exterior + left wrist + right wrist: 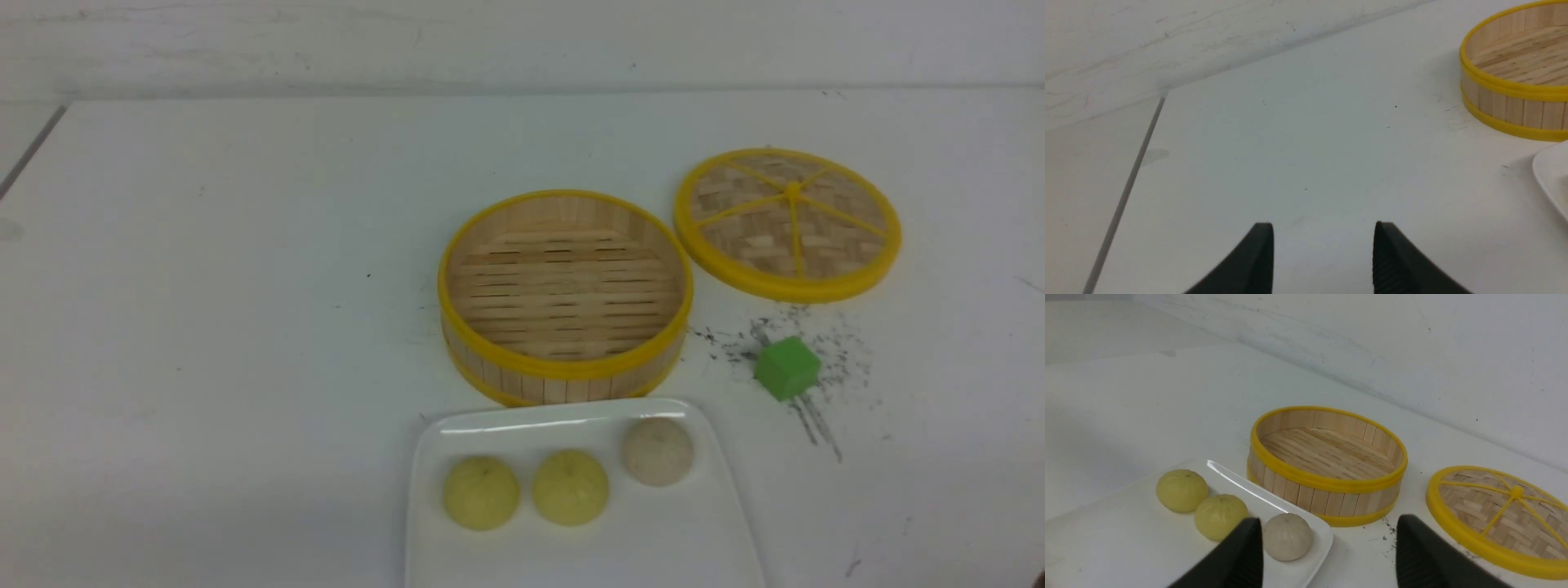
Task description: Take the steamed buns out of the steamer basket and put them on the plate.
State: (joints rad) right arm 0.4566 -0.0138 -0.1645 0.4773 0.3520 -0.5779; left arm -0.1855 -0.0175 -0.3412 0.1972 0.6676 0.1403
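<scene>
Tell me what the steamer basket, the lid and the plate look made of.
Steamer basket: bamboo or pale wood, matte; visible grain, slats and side strips, with yellow rims that look plastic. Lid: woven bamboo strips, yellow rim and spokes, likely plastic. Plate: glossy white, ceramic or melamine; bright highlight along its rim.

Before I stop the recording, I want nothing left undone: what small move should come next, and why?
Probably nothing beyond drawing both arms back. The steamer basket is empty, the yellow buns and the beige bun sit on the plate, and the left gripper and right gripper are open, holding nothing.
</scene>
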